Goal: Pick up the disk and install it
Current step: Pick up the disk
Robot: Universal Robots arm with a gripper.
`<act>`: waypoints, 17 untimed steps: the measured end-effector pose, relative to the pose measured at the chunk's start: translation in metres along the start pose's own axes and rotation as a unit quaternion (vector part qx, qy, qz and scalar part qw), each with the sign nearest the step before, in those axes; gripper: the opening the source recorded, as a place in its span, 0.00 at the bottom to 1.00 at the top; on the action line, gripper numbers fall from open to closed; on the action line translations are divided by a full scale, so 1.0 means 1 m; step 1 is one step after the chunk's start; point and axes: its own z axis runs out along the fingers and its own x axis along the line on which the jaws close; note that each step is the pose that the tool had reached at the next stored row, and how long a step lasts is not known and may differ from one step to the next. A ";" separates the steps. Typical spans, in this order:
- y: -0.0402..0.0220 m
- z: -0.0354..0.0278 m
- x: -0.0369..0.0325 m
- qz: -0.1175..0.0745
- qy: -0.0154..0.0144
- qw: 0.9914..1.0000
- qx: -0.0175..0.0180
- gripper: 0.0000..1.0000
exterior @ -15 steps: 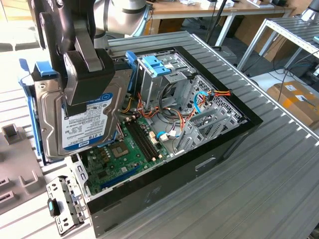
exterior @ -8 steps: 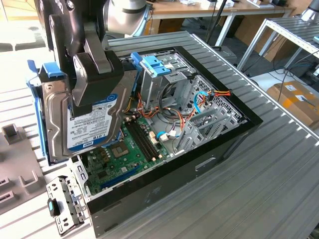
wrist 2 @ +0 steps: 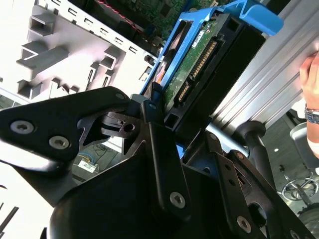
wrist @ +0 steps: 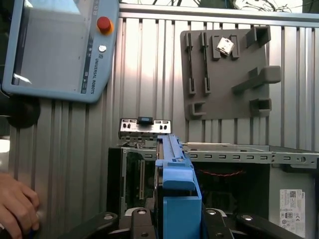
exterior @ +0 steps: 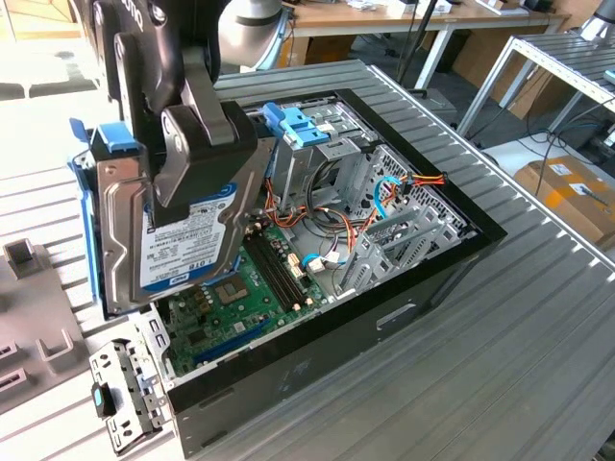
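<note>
One disk [exterior: 183, 250] clamped upright in the pincer [exterior: 187, 178], held over the motherboard end of the open computer case [exterior: 423, 279] lying on the ribbed table [exterior: 538, 365].

Disk [exterior: 183, 235] above case [exterior: 452, 264] — case on table [exterior: 538, 375]

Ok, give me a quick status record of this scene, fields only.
gripper: shut on disk
disk: upright, off the table, above the open case
case: lid off, motherboard exposed
installed: not yet
hand: on the table, in the first wrist view
</note>
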 end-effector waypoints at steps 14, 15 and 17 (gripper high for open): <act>-0.0122 0.0002 0.0058 0.000 0.000 1.000 0.000 0.36; -0.0130 0.0003 0.0061 0.000 0.000 1.000 0.000 0.36; -0.0147 0.0003 0.0067 0.000 0.000 1.000 0.000 0.36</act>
